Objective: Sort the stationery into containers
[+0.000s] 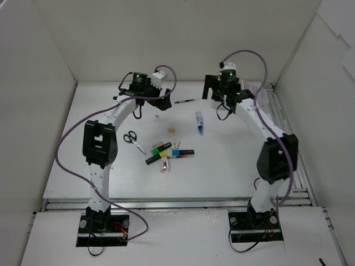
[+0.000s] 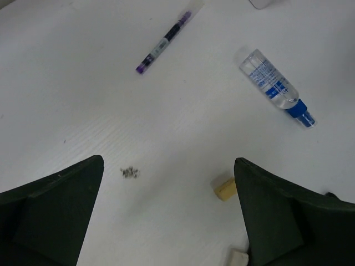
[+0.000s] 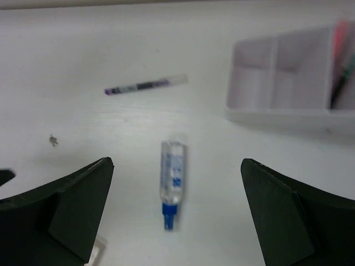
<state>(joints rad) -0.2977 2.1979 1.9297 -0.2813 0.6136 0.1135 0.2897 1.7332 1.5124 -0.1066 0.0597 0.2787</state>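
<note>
The blue-tipped clear tube [image 1: 198,122] lies mid-table and shows between my right fingers in the right wrist view [image 3: 172,172]. A thin black pen [image 1: 184,101] lies beyond it. A beige eraser [image 2: 224,188] and a white eraser [image 2: 238,257] lie by my left gripper's right finger [image 2: 277,210]. Scissors [image 1: 131,139] and a cluster of capped markers [image 1: 166,152] lie nearer the front. The white organiser [image 3: 283,83] holds pink and dark pens [image 3: 341,66] in one compartment. My left gripper [image 2: 169,166] and right gripper [image 3: 177,165] are open, empty and above the table.
White walls close in the table on three sides. A small patch of dark specks [image 2: 129,173] lies on the table under my left gripper. A metal rail [image 1: 166,204] runs along the table's near edge. In the top view my right arm [image 1: 260,124] hides most of the organiser.
</note>
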